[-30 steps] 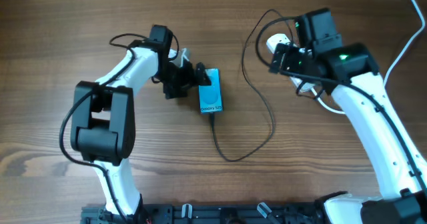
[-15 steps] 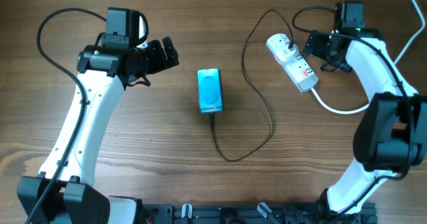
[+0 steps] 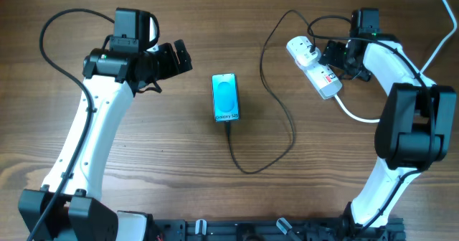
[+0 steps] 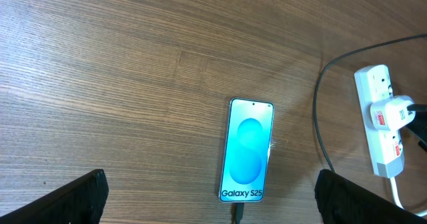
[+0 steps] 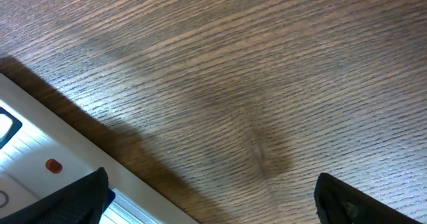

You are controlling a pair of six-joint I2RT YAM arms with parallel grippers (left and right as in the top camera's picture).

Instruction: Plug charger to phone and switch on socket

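The phone [image 3: 225,97] lies flat mid-table with its turquoise screen up; it also shows in the left wrist view [image 4: 247,149]. The charger's black cable [image 3: 290,126] has its plug in the phone's lower end [image 3: 229,125]. It loops round to a white adapter [image 3: 305,51] in the white socket strip [image 3: 320,74]. My left gripper [image 3: 176,60] is open and empty, up and left of the phone; its wrist view [image 4: 210,192] looks down on the phone. My right gripper [image 3: 337,54] is open at the strip's right side. The right wrist view [image 5: 213,194] shows the strip [image 5: 27,151] with a red switch [image 5: 52,165].
The strip's thick white cord [image 3: 358,115] runs off to the right under my right arm. Thin white cables [image 3: 437,40] hang at the top right corner. The left wrist view shows the strip [image 4: 380,127] and the black cable [image 4: 319,117] to the phone's right.
My left gripper has left the phone and pulled back up and left. My right gripper went to the strip's right side, then edged down beside it. The phone and cable stay put.
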